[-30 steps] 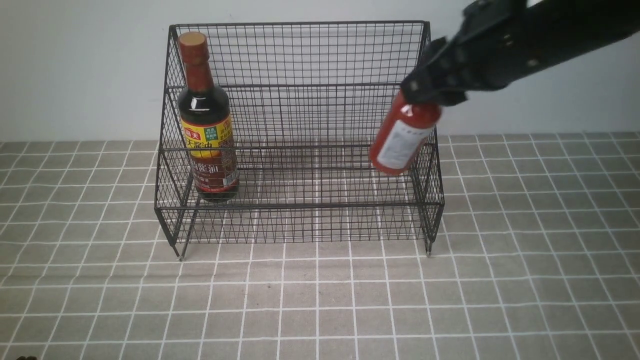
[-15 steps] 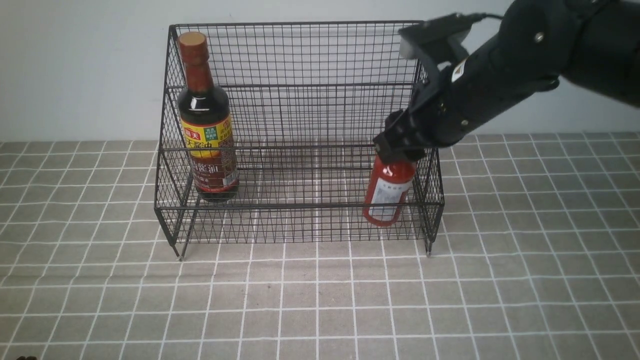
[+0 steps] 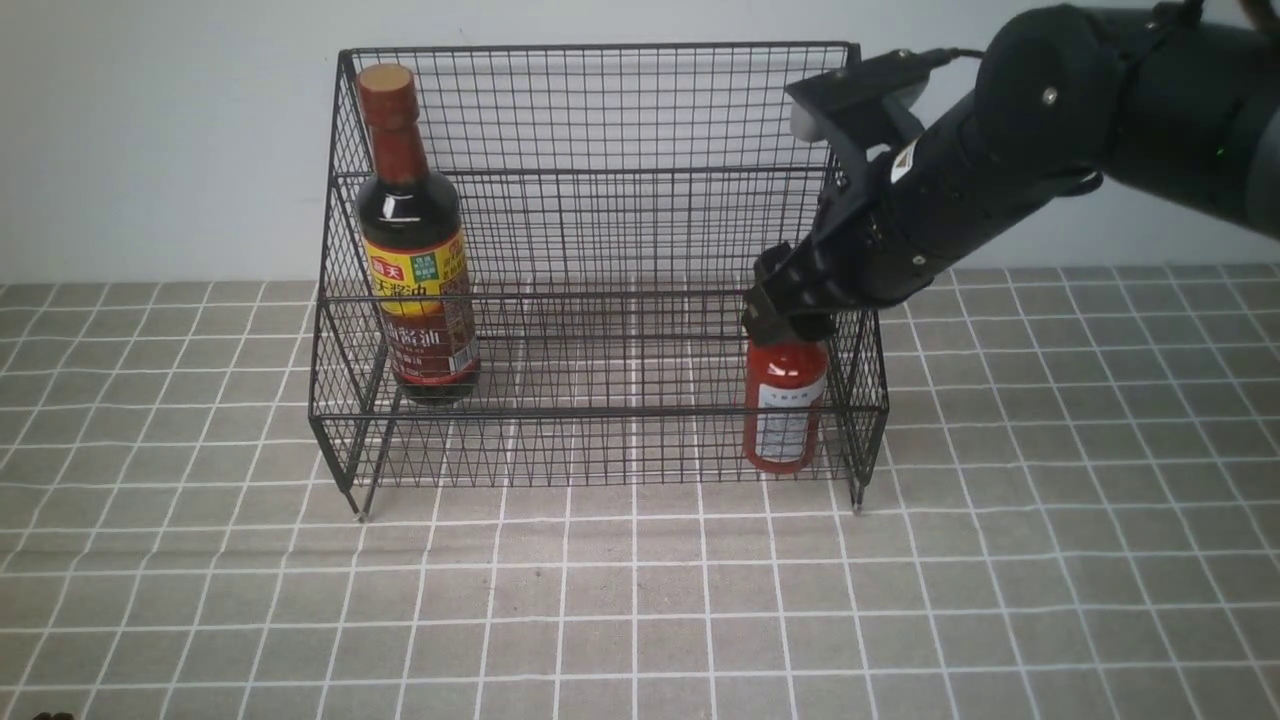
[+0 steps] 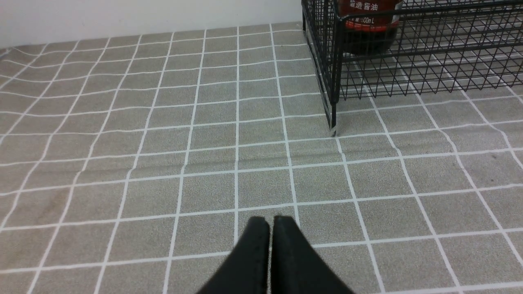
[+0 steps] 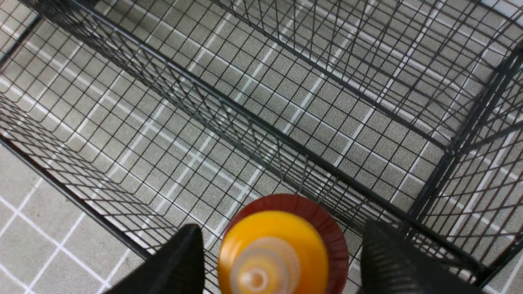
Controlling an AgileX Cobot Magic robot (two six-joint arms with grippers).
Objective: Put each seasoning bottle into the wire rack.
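The black wire rack (image 3: 600,180) stands at the back middle of the tiled table. The tall dark soy sauce bottle (image 3: 412,240) stands upright in its left end; its base shows in the left wrist view (image 4: 369,28). The small red sauce bottle (image 3: 785,405) stands upright in the rack's lower front tier at the right end. My right gripper (image 3: 790,305) is right above it, open, its fingers apart on either side of the yellow nozzle cap (image 5: 271,255) without touching. My left gripper (image 4: 270,222) is shut and empty, low over the tiles left of the rack.
The rack's right side wall (image 3: 865,330) stands close beside my right gripper. A rack foot (image 4: 333,128) rests on the grey tiled cloth (image 3: 640,600). A pale wall (image 3: 150,140) rises behind the rack.
My right gripper carried the tilted red bottle down into the rack's front tier, set it upright and opened its fingers off it. The soy sauce bottle has not moved.
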